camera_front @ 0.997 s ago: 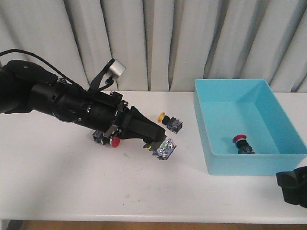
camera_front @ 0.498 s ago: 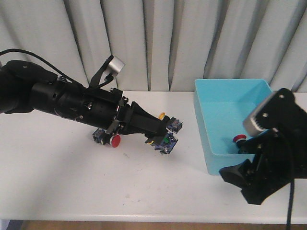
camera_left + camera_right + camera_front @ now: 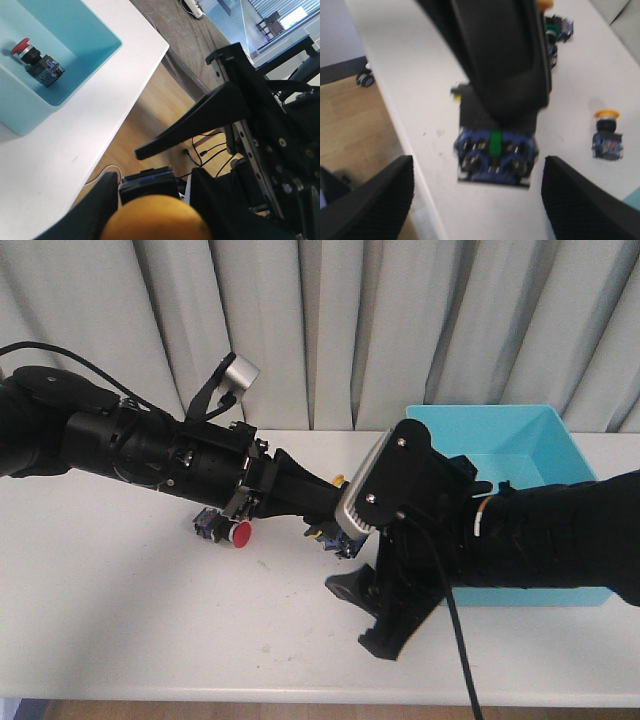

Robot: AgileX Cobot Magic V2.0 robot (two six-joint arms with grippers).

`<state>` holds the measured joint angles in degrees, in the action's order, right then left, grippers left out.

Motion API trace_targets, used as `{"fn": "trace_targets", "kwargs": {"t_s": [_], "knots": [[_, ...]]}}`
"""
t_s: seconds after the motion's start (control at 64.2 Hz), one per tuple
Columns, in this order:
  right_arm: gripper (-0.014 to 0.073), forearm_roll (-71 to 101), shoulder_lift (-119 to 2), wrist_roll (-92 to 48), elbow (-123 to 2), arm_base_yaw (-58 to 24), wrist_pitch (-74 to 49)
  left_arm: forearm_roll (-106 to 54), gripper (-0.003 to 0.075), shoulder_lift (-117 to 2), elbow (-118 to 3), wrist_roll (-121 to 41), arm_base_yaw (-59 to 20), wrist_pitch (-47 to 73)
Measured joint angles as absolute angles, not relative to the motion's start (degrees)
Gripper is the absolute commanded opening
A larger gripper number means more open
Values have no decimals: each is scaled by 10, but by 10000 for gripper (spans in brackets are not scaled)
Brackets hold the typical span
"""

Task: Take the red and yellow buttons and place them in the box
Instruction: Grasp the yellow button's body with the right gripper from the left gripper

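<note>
While the left hand (image 3: 150, 210) grips a yellow button (image 3: 155, 218) by its dark body, cap toward the wrist camera, it hangs above the white surface (image 3: 120, 610) near the box (image 3: 535, 435). Across it reaches the right hand (image 3: 477, 205), fingers spread wide with nothing between them, just in front of the held switch. A red button (image 3: 34, 59) lies inside the box. Another red button (image 3: 228, 530) rests on the surface below the left arm, and a second yellow button (image 3: 607, 134) stands apart on the surface.
</note>
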<state>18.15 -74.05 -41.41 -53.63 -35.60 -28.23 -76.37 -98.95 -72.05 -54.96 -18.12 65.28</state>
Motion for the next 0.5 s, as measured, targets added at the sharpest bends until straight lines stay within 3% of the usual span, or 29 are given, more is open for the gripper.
{"fn": "trace_targets", "kwargs": {"t_s": [0.498], "knots": [[493,278,-744,-541,-537,-357,-252,-764,185,-990,-721,-550,-181,655]]}}
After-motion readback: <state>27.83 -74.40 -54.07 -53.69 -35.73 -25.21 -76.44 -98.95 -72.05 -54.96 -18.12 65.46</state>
